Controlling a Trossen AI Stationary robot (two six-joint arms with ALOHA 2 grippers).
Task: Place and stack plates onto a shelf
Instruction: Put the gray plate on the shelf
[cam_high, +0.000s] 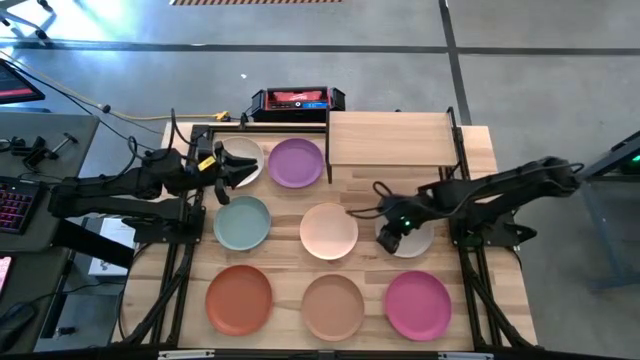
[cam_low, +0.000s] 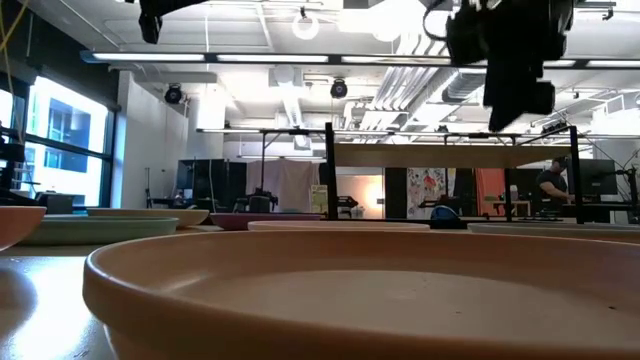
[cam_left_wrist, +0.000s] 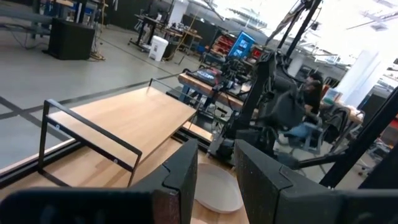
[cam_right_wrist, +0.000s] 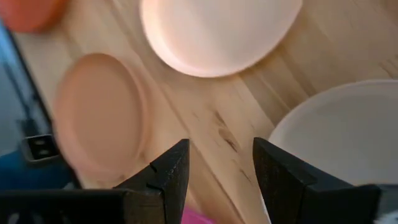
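Hovering right gripper (cam_high: 392, 236) seemingly overlaps grey plate (cam_high: 416, 240).

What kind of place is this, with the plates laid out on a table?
Probably a robotics lab or workshop in an open industrial hall. Two dark robot arms work over a wooden table of coloured plates; beyond it are a bare concrete floor, exposed ceiling ducts and equipment-laden workbenches.

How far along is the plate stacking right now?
Nothing is done: the shelf is bare and all eight plates lie on the table. The left gripper, empty, hangs over the cream plate; the right gripper, open, hovers over the grey plate. Every plate remains to be moved.
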